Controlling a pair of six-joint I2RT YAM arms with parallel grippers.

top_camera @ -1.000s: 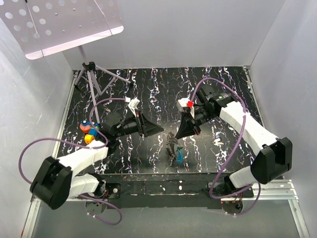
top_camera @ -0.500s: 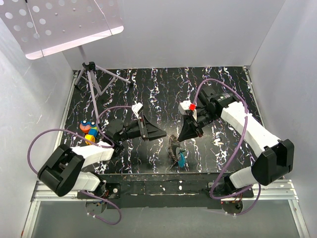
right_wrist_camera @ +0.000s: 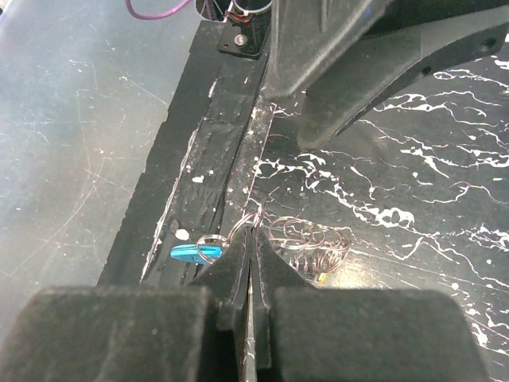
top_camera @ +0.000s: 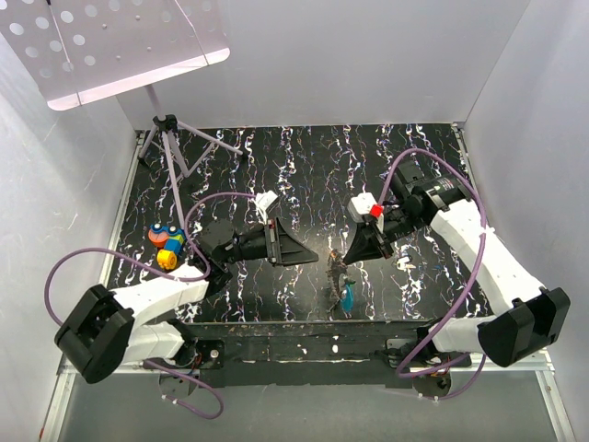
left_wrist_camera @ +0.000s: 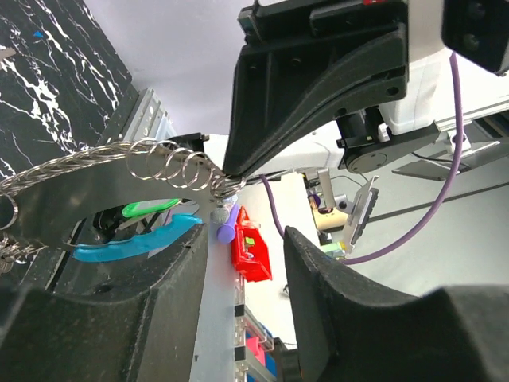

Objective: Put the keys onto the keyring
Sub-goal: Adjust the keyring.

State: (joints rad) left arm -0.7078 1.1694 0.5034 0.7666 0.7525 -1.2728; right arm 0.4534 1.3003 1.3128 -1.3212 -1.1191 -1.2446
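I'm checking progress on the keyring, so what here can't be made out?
Top view: keyring too small against the patterned table; threading unreadable.
Right wrist view: right gripper closed tips hide its pinch point; only the blue key shows.
Left wrist view: green key partly hidden by the blue key and left gripper.

The right pincer (right_wrist_camera: 250,245) is seen with its fingers pressed together on a strand of the silvery keyring (right_wrist_camera: 312,239), whose loops hang above the black marbled worktop (right_wrist_camera: 413,191), with a blue-headed key (right_wrist_camera: 193,252) just beside the tips
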